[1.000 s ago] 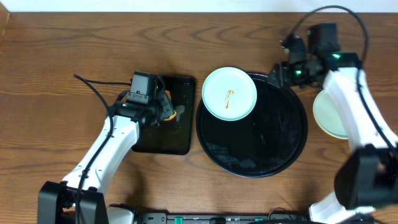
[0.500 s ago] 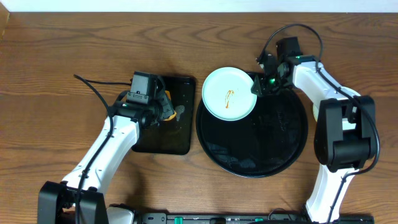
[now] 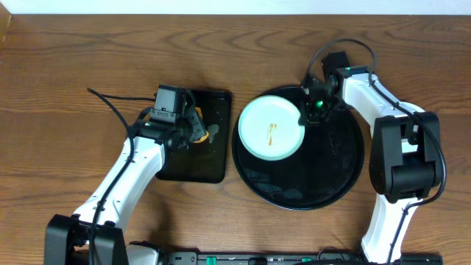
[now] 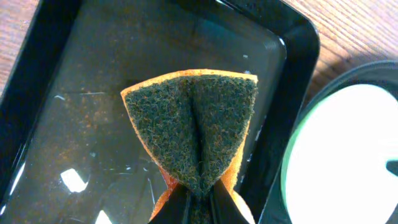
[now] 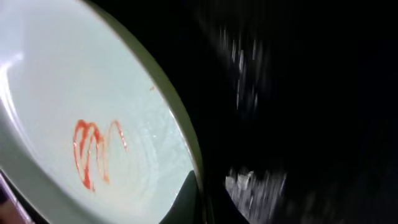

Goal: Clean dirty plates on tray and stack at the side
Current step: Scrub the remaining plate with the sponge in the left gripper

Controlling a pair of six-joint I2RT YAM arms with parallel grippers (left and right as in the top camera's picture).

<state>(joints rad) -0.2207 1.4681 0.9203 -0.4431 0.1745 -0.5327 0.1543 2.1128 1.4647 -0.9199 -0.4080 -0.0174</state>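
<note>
A pale mint-blue plate (image 3: 271, 129) with an orange-brown sauce smear lies on the left part of the round black tray (image 3: 331, 169). My right gripper (image 3: 306, 112) is shut on the plate's right rim. In the right wrist view the plate (image 5: 74, 93) fills the left, the smear (image 5: 93, 152) shows clearly, and my right gripper (image 5: 200, 199) pinches the rim. My left gripper (image 3: 203, 133) is shut on a green-and-orange sponge (image 4: 196, 124) over the rectangular tray; in the left wrist view it (image 4: 199, 193) sits at the bottom edge. The other plates are hidden by the right arm.
The rectangular black tray (image 3: 210, 162) holds shallow water and stands left of the round tray. The plate's edge also shows in the left wrist view (image 4: 348, 155). A black cable (image 3: 110, 103) loops from my left arm above the wooden table.
My right arm swung in from the back right to the plate and closed on its rim. The plate slid a little toward the front, further onto the tray. The left arm has not moved.
</note>
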